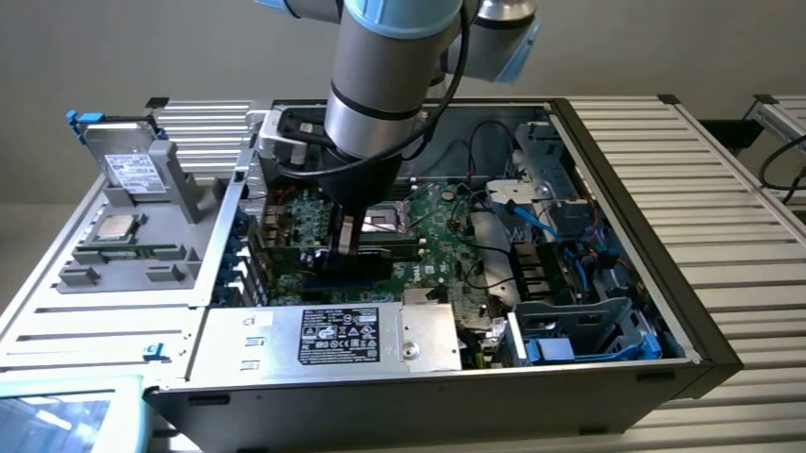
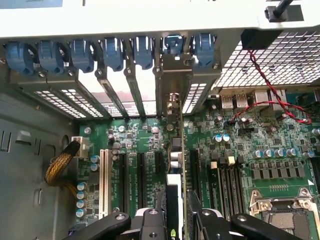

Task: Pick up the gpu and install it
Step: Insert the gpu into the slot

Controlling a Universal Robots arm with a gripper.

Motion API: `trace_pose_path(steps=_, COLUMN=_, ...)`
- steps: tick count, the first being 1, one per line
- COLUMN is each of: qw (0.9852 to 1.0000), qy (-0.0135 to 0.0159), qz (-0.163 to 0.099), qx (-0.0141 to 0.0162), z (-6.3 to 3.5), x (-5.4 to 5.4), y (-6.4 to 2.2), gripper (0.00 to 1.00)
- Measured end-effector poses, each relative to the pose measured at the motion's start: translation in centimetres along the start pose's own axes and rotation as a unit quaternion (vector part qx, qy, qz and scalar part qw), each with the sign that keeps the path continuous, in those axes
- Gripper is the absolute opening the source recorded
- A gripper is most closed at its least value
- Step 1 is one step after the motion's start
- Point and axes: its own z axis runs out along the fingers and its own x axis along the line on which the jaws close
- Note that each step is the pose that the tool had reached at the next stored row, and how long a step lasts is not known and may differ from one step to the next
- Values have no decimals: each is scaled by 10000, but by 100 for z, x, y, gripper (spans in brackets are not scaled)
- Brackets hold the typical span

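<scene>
The gpu [image 2: 181, 150] appears edge-on in the wrist view, standing upright on the green motherboard [image 2: 240, 145]. Its silver end bracket [image 2: 172, 75] sits against the case's rear slot openings. My gripper [image 2: 175, 222] is partly open around the card, with dark fingers [image 2: 159, 202] on either side of its near end. In the exterior view the gripper [image 1: 346, 243] is low inside the open computer case, over the expansion slots of the motherboard [image 1: 435, 226]. The dark card [image 1: 325, 260] is partly hidden under it.
Blue slot latches [image 2: 112, 52] line the rear wall. A white slot [image 2: 104, 175], a yellow cable bundle [image 2: 60, 167], red-black wires [image 2: 260, 75] and the CPU socket [image 2: 285, 210] surround the card. The power supply [image 1: 340, 335] and drive cage [image 1: 579, 330] bound the case front.
</scene>
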Motion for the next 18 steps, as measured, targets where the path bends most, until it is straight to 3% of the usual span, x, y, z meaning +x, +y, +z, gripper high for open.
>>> trace_pose_path(steps=18, qw=10000, qy=1, qz=0, qx=0, z=19, x=10, y=14, gripper=28)
